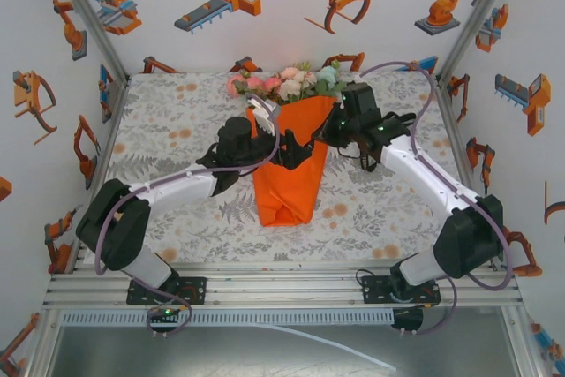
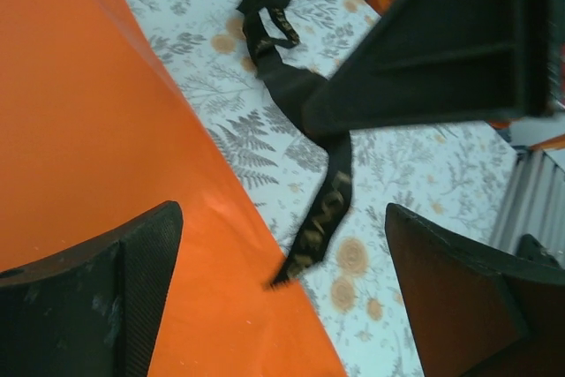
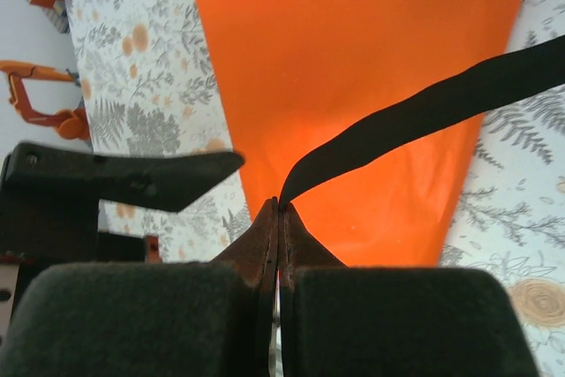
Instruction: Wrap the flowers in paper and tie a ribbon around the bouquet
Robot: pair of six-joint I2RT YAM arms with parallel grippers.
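Nearest the arm bases, the narrow foot of the orange paper (image 1: 284, 192) cone lies on the desk (image 1: 168, 125) with nothing binding it, so a sideways tug could let the wrap spring loose. Just beyond, the right jaws are clenched on the black ribbon (image 3: 424, 108), pinching it at their very tips. That thin hold could slip if the ribbon is drawn taut across the paper. The left jaws stand released and wide over the cone's edge, with the ribbon's loose tail (image 2: 313, 231) dangling between them and touching neither pad. Closing from here, they might miss the floppy tail. The two arms work very close together, so a knock is possible. Farthest off, the flowers (image 1: 296, 84) poke from the cone's wide mouth, and a hard pull on the ribbon could roll the cone and spill them.
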